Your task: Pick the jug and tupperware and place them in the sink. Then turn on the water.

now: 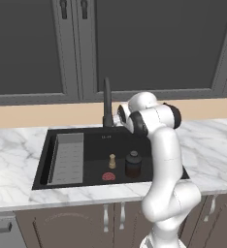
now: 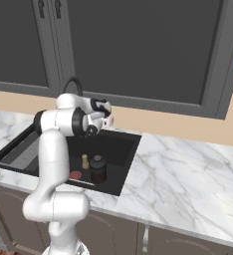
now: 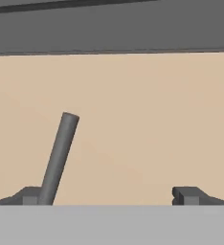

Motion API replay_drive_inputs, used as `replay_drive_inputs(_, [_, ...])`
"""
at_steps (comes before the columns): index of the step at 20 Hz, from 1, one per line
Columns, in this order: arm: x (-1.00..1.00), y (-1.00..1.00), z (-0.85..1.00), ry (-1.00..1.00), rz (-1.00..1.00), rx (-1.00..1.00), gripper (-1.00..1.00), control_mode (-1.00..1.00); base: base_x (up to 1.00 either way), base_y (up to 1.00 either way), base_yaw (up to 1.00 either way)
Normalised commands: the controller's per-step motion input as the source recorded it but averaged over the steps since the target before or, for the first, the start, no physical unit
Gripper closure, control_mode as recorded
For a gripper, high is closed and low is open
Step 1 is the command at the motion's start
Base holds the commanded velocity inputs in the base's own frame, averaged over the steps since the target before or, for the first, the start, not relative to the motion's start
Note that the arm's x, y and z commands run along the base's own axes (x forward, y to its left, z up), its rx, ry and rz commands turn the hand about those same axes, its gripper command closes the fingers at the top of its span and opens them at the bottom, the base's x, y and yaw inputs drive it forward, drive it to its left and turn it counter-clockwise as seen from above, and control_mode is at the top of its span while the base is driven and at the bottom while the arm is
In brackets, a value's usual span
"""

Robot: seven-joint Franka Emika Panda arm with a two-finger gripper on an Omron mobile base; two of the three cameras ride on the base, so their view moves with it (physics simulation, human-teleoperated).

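Observation:
The squat dark jug (image 1: pixel 133 163) (image 2: pixel 98 169) stands inside the black sink (image 1: pixel 93 140) (image 2: pixel 119 144), near its front right corner. The tupperware is out of view. The tall black faucet (image 1: pixel 107 104) (image 2: pixel 74 82) rises behind the basin, and no water runs from it. My gripper (image 2: pixel 106 112) (image 3: pixel 109 196) hovers above the sink's back edge beside the faucet, facing the beige wall. It is open, with nothing between its fingertips (image 3: pixel 188 195). In the hand view a slim grey rod (image 3: pixel 59 155) leans up just inside the left fingertip.
A small brass peg (image 1: pixel 112 161) (image 2: pixel 85 162) and a flat red disc (image 1: pixel 108 177) (image 2: pixel 75 175) lie in the basin by the jug. A grey ribbed rack (image 1: pixel 67 157) fills its left side. White marble counter (image 2: pixel 188 174) stretches right. Dark cabinets hang above.

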Motion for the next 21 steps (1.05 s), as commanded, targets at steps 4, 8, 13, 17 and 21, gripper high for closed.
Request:
replay_drive_inputs(4, [0.15,-0.36,0.0,0.04,-0.21,0.0,-1.0,-1.0,0.0,0.0,0.0])
replay_drive_inputs(8, [0.09,-0.36,0.0,0.03,-0.21,0.0,-1.0,-1.0,0.0,0.0,0.0])
replay_drive_inputs(13, [0.04,-0.37,0.0,0.01,-0.2,0.0,-1.0,-1.0,0.0,0.0,0.0])
replay_drive_inputs(17, [0.0,-0.08,0.0,0.01,-0.03,0.0,-1.0,-1.0,0.0,0.0,0.0])
replay_drive_inputs(21, [0.0,0.0,0.0,0.0,0.0,0.0,-1.0,-1.0,0.0,0.0,0.0])
